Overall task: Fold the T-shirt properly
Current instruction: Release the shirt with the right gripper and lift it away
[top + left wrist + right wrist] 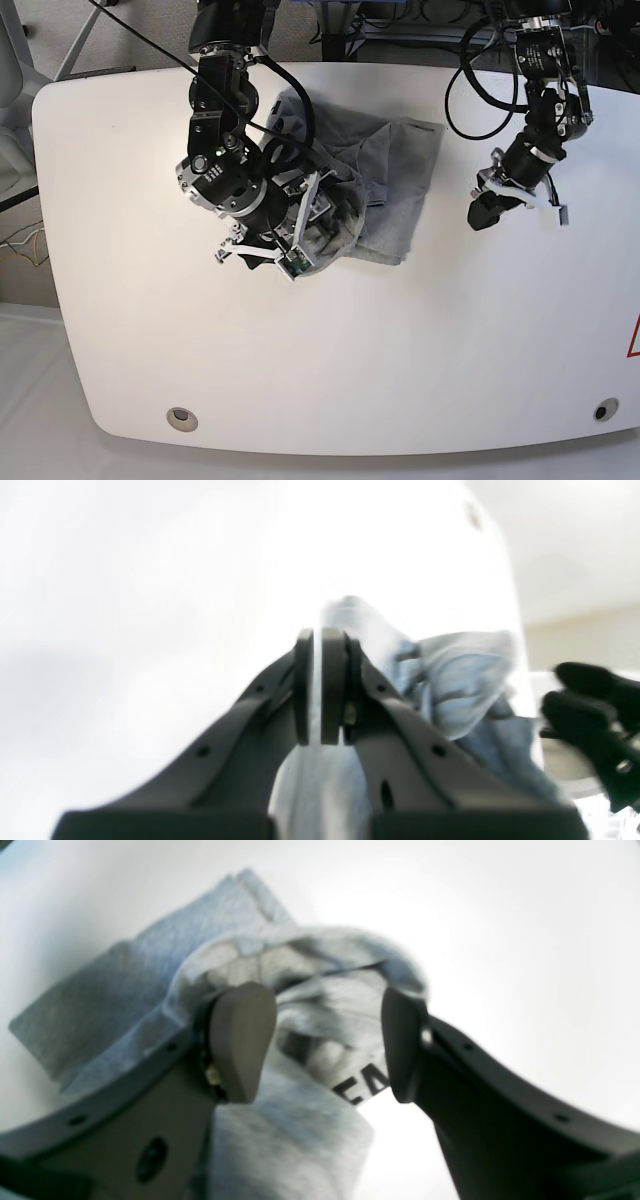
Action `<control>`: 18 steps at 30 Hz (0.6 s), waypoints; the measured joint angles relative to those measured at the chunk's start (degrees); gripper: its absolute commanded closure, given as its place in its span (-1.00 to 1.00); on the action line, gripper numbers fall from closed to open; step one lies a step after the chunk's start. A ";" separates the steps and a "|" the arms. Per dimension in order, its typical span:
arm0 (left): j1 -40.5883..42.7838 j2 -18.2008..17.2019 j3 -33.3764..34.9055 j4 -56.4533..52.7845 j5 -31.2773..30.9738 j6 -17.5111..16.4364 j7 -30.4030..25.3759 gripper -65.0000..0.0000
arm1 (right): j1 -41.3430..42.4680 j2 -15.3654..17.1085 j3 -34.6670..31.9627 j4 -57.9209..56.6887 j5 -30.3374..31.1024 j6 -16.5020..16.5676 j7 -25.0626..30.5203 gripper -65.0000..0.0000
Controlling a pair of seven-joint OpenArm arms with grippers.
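- The T-shirt lies bunched on the white worktop, toward the far side and a little left of centre in the base view. Part of it is spread roughly flat on that view's right; the rest is heaped in rumpled folds.
- Progress, as I judge it: barely begun. No neat fold shows, one sleeve sticks out flat, and black lettering peeks from a crumpled layer. Flattening, folding in the sleeves and doubling the body all seem left to do.
- The right end effector is held high over the heap with its jaws wide apart. The cloth lies well below the pads, neither pad touches it, and nothing is clamped.
- The left end effector hovers above bare worktop, well apart from the shirt. Its jaws are together with only a sliver of light between them, and they hold nothing.
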State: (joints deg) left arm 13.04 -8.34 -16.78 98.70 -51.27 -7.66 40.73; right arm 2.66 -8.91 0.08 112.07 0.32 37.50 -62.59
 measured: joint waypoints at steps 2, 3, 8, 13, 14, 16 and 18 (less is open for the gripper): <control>0.48 -0.09 0.15 -0.09 0.11 -0.04 0.02 0.93 | 0.20 0.02 1.42 0.00 -0.09 0.00 -0.02 -0.11; 0.68 -0.22 0.46 -0.13 -0.11 -0.09 0.00 0.93 | 0.33 0.02 2.40 0.00 -0.11 -0.02 0.00 -0.11; 1.01 -0.33 0.52 -1.53 1.92 -0.66 0.00 0.93 | 1.40 0.22 5.97 0.00 -0.55 -0.22 -0.24 -0.11; 1.86 -0.20 0.72 -2.91 5.09 -0.48 0.04 0.93 | 1.77 1.18 9.35 0.00 0.13 -0.04 0.26 -0.09; 1.97 -0.04 0.70 -3.17 5.51 -0.48 0.15 0.93 | 1.70 1.77 9.86 0.00 0.07 -0.04 0.33 -0.07; 2.23 0.39 0.63 -3.78 6.38 -0.46 -0.04 0.93 | 1.55 3.26 10.97 -0.02 -0.04 -0.04 0.22 0.04; 2.60 0.70 0.66 -4.20 6.71 -0.48 0.02 0.93 | 1.27 4.79 11.45 -0.02 -0.50 -0.35 -0.04 0.24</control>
State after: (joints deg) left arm 15.64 -7.64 -16.12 94.50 -44.56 -8.14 40.75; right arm 3.92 -4.12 11.53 112.05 -0.19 37.15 -62.63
